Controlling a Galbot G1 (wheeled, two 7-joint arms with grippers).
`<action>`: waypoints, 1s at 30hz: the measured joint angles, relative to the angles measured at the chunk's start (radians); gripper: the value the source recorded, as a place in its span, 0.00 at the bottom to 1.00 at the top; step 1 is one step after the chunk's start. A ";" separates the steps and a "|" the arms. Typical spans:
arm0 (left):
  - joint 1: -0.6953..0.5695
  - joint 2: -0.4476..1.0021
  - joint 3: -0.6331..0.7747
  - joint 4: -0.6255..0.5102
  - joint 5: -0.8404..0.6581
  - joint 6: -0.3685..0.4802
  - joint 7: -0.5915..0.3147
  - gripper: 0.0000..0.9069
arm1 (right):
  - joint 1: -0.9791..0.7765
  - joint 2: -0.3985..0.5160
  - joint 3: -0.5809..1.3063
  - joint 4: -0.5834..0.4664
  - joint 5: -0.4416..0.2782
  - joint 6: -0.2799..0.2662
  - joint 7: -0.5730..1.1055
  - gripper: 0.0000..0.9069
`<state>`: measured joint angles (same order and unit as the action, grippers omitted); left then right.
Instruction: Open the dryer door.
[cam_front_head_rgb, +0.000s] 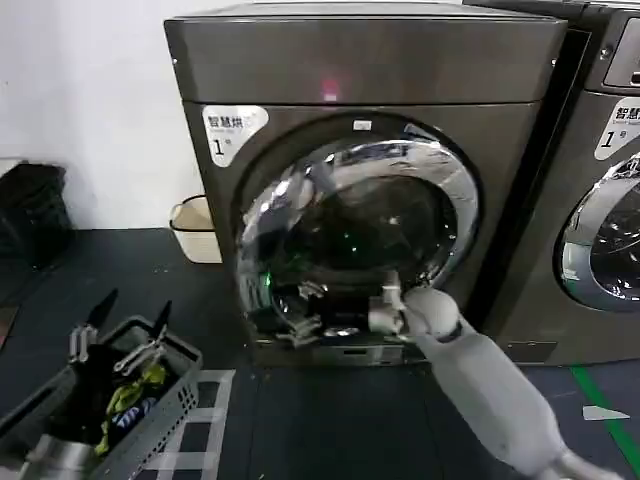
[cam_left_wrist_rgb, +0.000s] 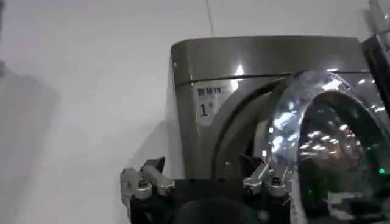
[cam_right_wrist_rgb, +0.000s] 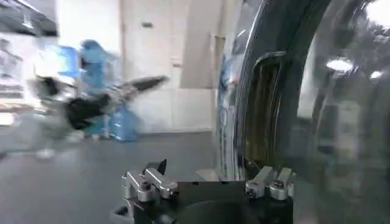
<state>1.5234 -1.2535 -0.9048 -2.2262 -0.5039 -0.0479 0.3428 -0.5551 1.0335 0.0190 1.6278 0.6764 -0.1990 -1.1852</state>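
Dryer (cam_front_head_rgb: 300, 70) stands straight ahead, white "1" label (cam_front_head_rgb: 228, 133) at upper left of its front, small pink light (cam_front_head_rgb: 329, 92) lit on the top panel. Dryer door (cam_front_head_rgb: 350, 235) is ajar, swung partly off the round opening, chrome rim catching reflections, dark gap showing along its upper edge. Right gripper (cam_front_head_rgb: 388, 308) is at the door's lower left rim, right up against the chrome; can't tell finger spread or whether it actually has hold of the rim. Left gripper (cam_front_head_rgb: 120, 335) is parked low on the left over a grey basket (cam_front_head_rgb: 170, 405) of clothes, fingers spread, holding nothing. Second machine (cam_front_head_rgb: 590, 200) stands just beside on the right.
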 joint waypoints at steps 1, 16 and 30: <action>-0.008 0.022 0.003 0.012 -0.023 0.006 0.000 1.00 | -0.016 -0.013 0.013 0.016 -0.002 0.000 -0.026 1.00; -0.201 0.342 0.144 0.229 -0.380 0.066 0.050 1.00 | -0.247 -0.142 0.209 0.175 -0.012 0.008 -0.274 1.00; -0.620 0.542 0.670 0.465 -0.528 -0.006 0.230 1.00 | -0.469 -0.193 0.585 0.151 0.009 0.045 -0.271 1.00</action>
<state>0.9033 -0.7120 -0.2350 -1.7612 -1.0315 -0.0542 0.5728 -1.0241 0.8405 0.6040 1.7789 0.6850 -0.1540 -1.4567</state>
